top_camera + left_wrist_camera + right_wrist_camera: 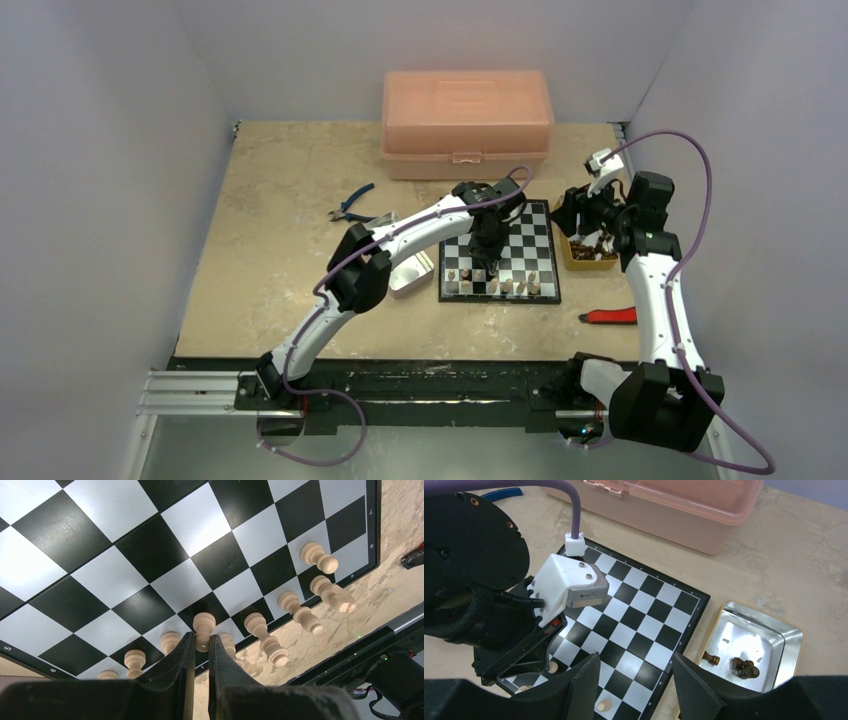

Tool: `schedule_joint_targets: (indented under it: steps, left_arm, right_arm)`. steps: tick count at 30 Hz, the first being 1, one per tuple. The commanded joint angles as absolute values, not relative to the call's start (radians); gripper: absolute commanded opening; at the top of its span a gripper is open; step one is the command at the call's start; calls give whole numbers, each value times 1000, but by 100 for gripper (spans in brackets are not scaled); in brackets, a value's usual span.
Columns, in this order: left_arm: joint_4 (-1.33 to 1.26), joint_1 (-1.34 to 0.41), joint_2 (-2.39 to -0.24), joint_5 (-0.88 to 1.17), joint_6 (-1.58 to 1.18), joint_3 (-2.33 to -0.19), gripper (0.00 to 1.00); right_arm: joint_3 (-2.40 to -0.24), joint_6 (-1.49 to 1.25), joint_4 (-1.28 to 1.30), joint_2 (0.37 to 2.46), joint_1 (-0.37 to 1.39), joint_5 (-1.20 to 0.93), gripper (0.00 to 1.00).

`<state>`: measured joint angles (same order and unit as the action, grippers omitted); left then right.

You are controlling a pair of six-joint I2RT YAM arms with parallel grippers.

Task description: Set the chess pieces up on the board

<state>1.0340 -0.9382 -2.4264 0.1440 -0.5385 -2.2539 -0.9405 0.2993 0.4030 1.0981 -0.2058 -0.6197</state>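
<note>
Board: the board [535, 235] lies flat on the desk [280, 180], in front of the pink box [465, 120] and between the two arms.
Left end effector: the left end effector [201, 637] hangs low over the board's near edge, its fingers pressed almost together and pinching a tan piece [204, 624] upright.
Right end effector: the right end effector [636, 680] hovers above the board's right side, spread wide and holding nothing.
Done: a line of light pieces [265, 637] stands along the near edge, with several more a square further in; the steep angle makes it hard to tell exactly which squares they fill.
Left to do: the far half of the board is bare. The dark pieces [744, 667] lie in the metal tin [774, 625] just beside the board's right edge, none yet set out.
Progress: partway, by my judgement, with over half of the light side placed and the dark side not begun.
Step in hand: probably seating the pinched piece on its second-row square.
</note>
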Motion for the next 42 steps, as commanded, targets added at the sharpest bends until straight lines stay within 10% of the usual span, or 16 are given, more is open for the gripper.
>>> schedule_joint_targets:
  steps: [1, 42]
  left_arm:
    - [1041, -943, -2443, 141, -527, -2299, 3]
    - [1046, -943, -2450, 170, -533, -2306, 18]
  right_arm:
    - [-937, 293, 381, 1075, -212, -623, 59]
    - [-934, 293, 378, 1072, -212, -621, 60]
